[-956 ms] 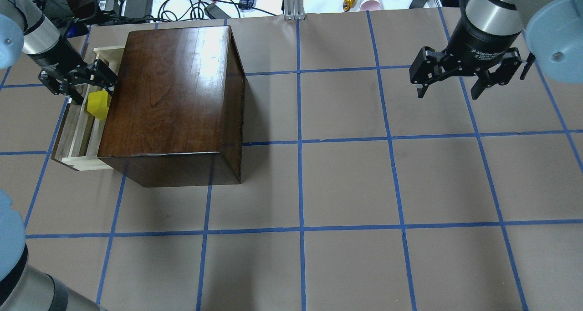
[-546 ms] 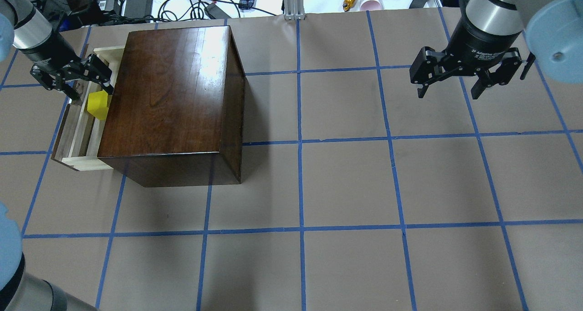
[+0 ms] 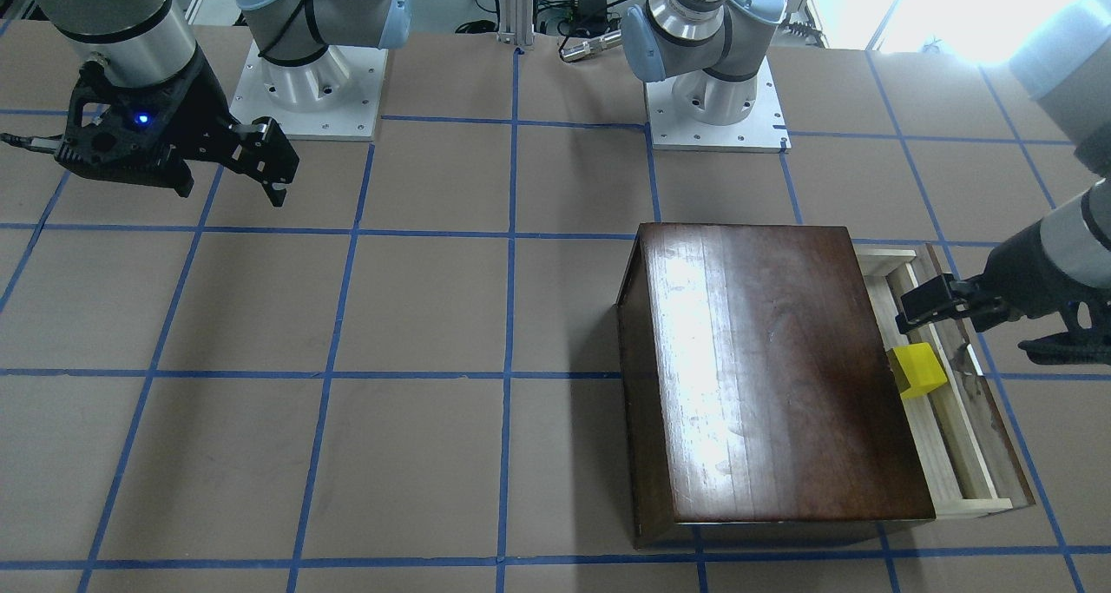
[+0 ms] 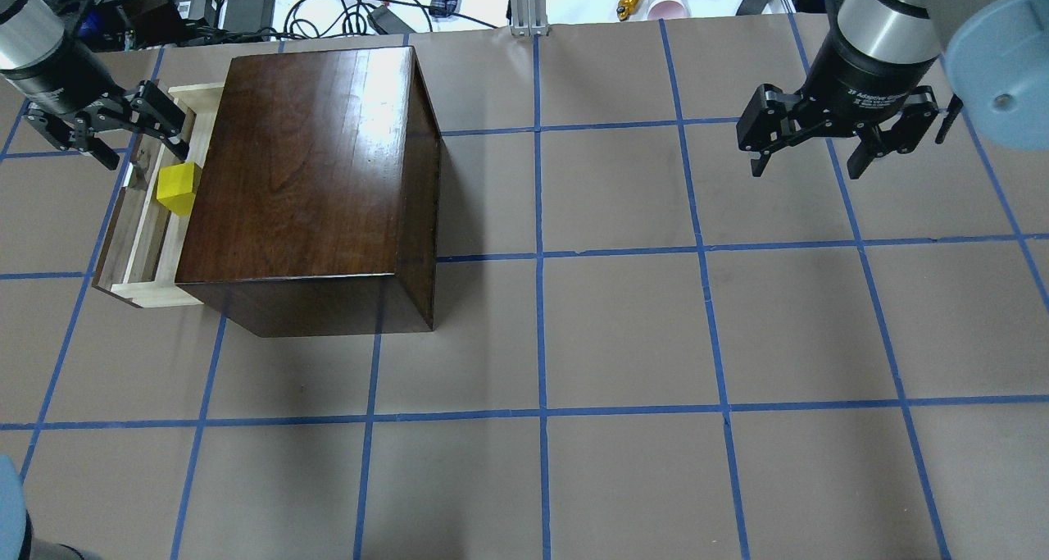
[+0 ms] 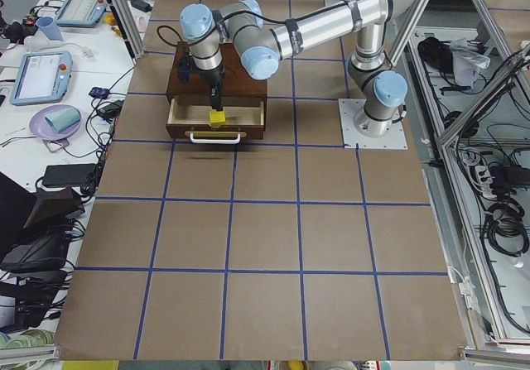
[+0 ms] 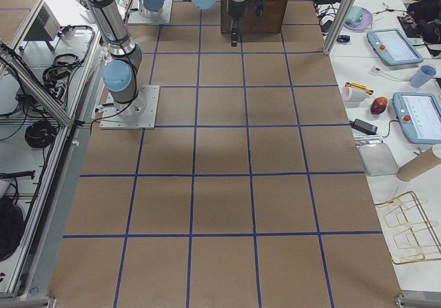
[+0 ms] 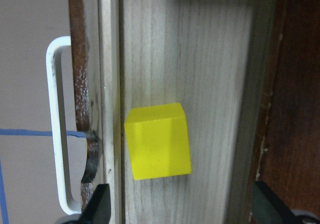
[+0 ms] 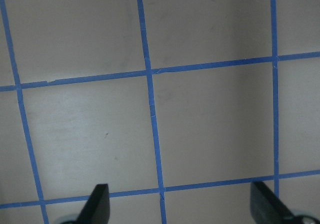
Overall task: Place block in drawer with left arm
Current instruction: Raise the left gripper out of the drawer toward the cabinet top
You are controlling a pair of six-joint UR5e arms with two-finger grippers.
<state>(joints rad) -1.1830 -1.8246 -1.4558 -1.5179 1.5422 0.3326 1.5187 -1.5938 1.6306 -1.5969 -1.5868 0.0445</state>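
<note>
Block flat on drawer floor, slightly askew to its walls — left gripper wide open, empty.

The box was dark wood, polished to a gloss that threw bright glare off its top. The drawer was pale, bare wood, matt, with open grain. Its front was dark brown wood, rough and worn along the edge, and carried a smooth whitish pull. The block was smooth, matt yellow. The surface looked like matt brown paper crossed with blue tape. The left claw and right claw were matt black, on arms of satin silver metal.
</note>
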